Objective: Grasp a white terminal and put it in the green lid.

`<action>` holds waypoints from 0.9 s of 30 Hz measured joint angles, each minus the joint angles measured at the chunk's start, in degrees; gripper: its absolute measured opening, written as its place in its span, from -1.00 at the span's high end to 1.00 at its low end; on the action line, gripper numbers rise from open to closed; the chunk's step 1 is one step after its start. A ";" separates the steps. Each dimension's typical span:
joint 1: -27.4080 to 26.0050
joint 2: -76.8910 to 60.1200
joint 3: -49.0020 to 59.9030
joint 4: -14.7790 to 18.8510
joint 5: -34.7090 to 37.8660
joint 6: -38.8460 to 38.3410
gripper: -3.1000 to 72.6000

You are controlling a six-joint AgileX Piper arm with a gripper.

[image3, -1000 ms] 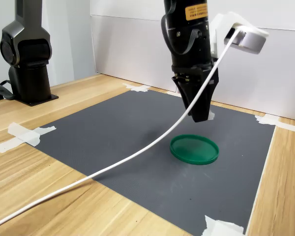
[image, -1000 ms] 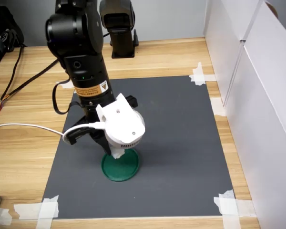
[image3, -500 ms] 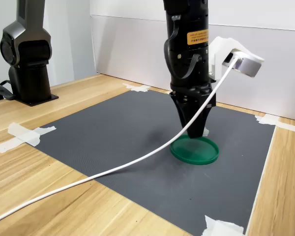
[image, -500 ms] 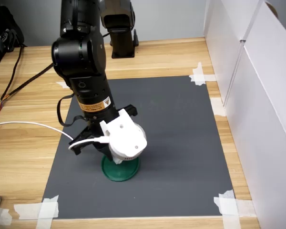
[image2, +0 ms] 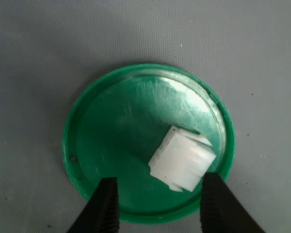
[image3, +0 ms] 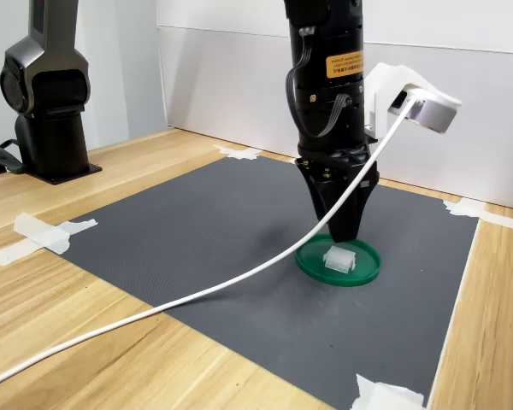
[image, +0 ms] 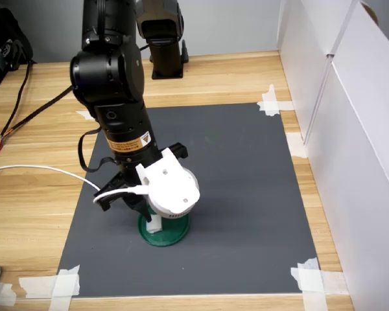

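Green is the colour of the green lid (image2: 111, 145) on your dark mat (image3: 197, 231). Inside it, nearer its rim, lies the white terminal (image2: 183, 159). Your gripper (image2: 157, 204) hangs above with fingers apart, holding nothing.

Light was bright, even and soft in all three views, with only faint shadows on the dark mat (image3: 197, 231). In the wrist view, pale glare streaked the green lid (image2: 136, 126) ahead of the gripper (image2: 157, 206), whose fingertips were slightly soft; both exterior views were fairly sharp
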 joint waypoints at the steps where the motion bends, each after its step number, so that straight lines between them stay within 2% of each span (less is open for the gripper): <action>1: 0.00 -0.49 0.00 0.46 -0.60 0.00 -0.23; 4: 0.00 -3.39 0.00 2.68 -3.78 0.07 -0.07; 7: 0.00 -8.21 0.68 5.07 -7.74 0.37 0.33; 10: 0.00 -13.88 3.53 6.00 -12.97 2.43 0.77; 12: 0.00 -18.16 6.74 5.92 -17.33 5.19 0.90; 17: 0.00 -28.19 15.68 3.71 -26.16 15.09 0.97; 19: 0.00 -32.65 19.22 2.11 -28.45 21.79 0.97; 24: 0.00 -44.88 26.91 -3.37 -29.70 36.14 0.97; 27: 0.00 -52.16 31.25 -5.53 -29.87 41.52 0.97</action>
